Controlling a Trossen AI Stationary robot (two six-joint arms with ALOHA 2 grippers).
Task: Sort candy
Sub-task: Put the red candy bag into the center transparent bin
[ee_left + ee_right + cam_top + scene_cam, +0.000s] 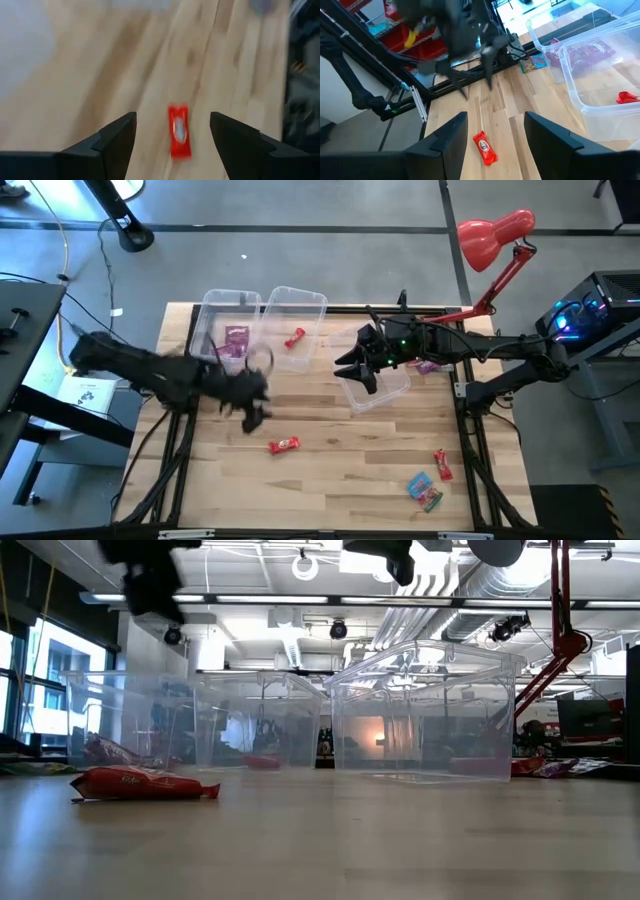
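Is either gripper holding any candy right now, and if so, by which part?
Nothing is held. The left gripper is open and empty above the red wrapped candy bar on the wooden table; the right gripper is open and empty too.

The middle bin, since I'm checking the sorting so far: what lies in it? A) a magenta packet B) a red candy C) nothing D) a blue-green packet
B: the high view shows one red candy in the middle bin; the magenta packet lies in the left bin.
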